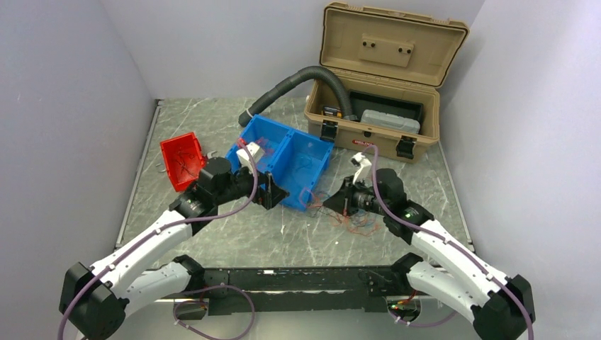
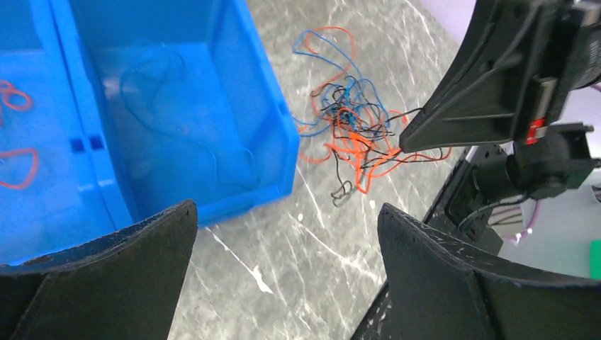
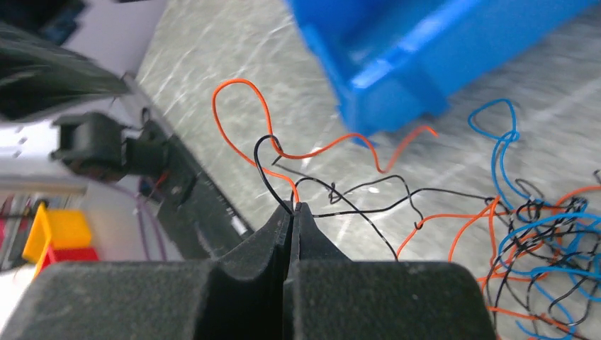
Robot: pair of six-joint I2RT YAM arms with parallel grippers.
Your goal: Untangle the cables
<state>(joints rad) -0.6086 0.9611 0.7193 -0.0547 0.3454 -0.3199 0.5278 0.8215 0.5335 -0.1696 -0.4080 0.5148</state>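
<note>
While the left pincer [image 1: 273, 191] [image 2: 287, 219] hangs released, its two broad, matte black fingers [image 2: 453, 283] spread wide by the near wall of the blue bin [image 1: 322, 152] [image 2: 241, 85], the right pincer [image 1: 324, 201] [image 3: 293, 209] is clenched. Its wedge-shaped tips press flat together on strands of the cables [image 1: 351, 216] [image 2: 354, 134] [image 3: 538, 241]: a black wire is nipped at the very point, and an orange-red one runs into the same spot.

These cables are hair-thin, limp wires in orange-red, blue and black, looped and knotted into a loose nest. It lies on the table [image 1: 283, 234] just beside the bin's near right corner and under the right arm's wrist. Single loops stray outward from the nest, some reaching towards the bin wall.

That bin is smooth, glossy plastic, rectangular, split by a divider into two compartments. A few red loops lie in the left compartment and faint blue strands in the right one. The table top is grey stone-patterned sheet with pale veins.

Farther left a small red bin [image 1: 181, 152] sits tilted on the table, thin wires inside it. Behind the blue bin stands a tan hard-shell toolbox [image 1: 368, 134], lid raised, and a thick grey corrugated hose [image 1: 298, 78] arches from it down to the table. From above, the right wrist covers part of the nest.
</note>
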